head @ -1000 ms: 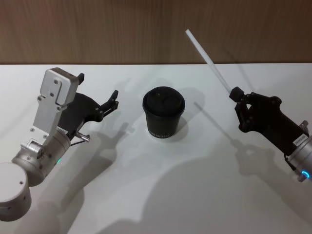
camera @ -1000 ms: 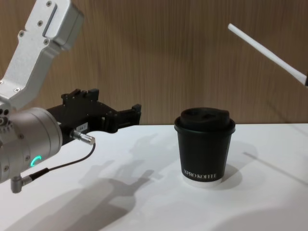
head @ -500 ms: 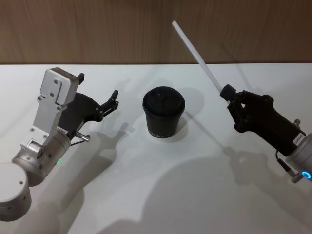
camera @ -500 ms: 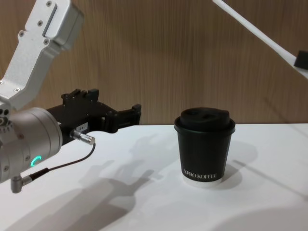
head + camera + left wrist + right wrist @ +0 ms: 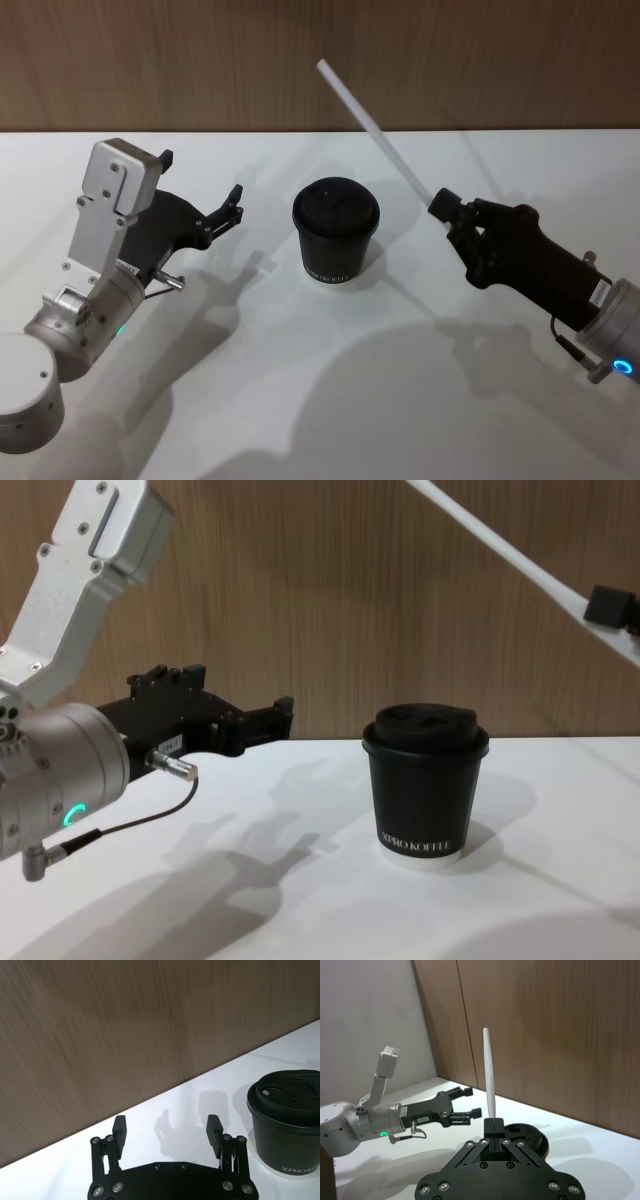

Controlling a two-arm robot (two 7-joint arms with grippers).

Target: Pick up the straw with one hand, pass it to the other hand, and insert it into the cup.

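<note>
- The white counter (image 5: 330,400) carries the cup, which stands upright with its lid on, between your two hands.
- Your left hand (image 5: 201,173) hovers above the counter to the cup's left. Its fingers are spread wide and empty, and they point toward the back wall, so treat it as the receiver.
- Your right hand (image 5: 442,205), to the cup's right, is clamped on the straw near its lower end.
- The cup (image 5: 335,232) tips easily, I judge, so keep both hands above its lid.
- The straw (image 5: 375,125) slants up and leftward in the air. Bring its free length between the left fingers, close them squarely, and only then loosen the right.
</note>
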